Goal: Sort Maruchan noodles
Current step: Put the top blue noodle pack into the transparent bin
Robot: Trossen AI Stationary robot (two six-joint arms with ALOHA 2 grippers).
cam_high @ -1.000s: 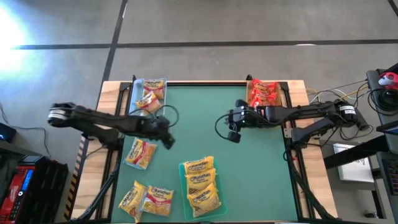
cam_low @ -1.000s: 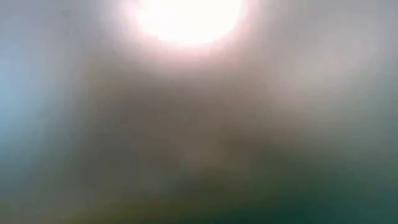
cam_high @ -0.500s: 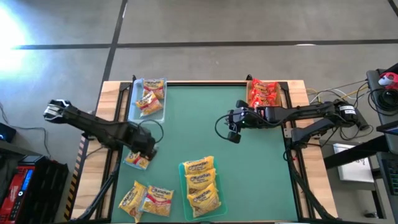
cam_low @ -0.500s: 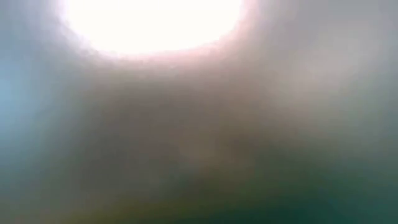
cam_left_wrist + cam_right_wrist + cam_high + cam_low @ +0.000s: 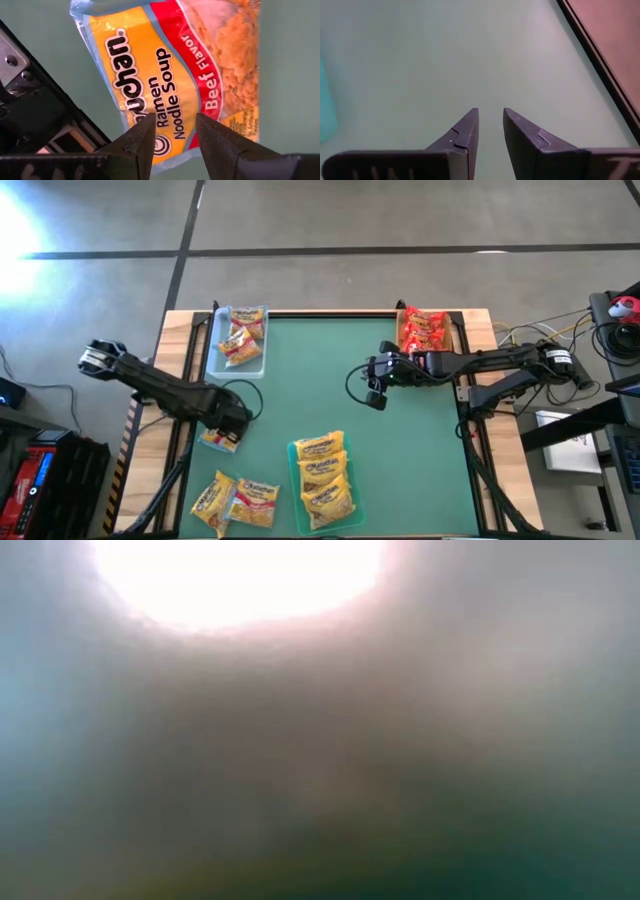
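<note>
On the left edge of the green surface [image 5: 400, 480], the left pincer [image 5: 172, 131] hangs over a Beef packet [image 5: 175, 75], which lies flat on the mat beside the wooden rim. Its fingers [image 5: 142, 137] stand apart with a gap between them, framing the packet's lower edge; whether they touch it cannot be told. Behind it, at the far left corner, a clear tray [image 5: 238, 365] holds two orange-and-white packets [image 5: 240, 332]. Toward the near edge lie two loose packets [image 5: 238, 500], touching each other. Just beside them, a green tray [image 5: 294, 450] carries three yellow packets [image 5: 324, 475] stacked in a row. Farther right, the right pincer [image 5: 490, 130] hovers over bare mat, fingers slightly apart, gripping nothing. At the far right corner, red packets [image 5: 424, 330] fill a tan tray [image 5: 459, 330].
</note>
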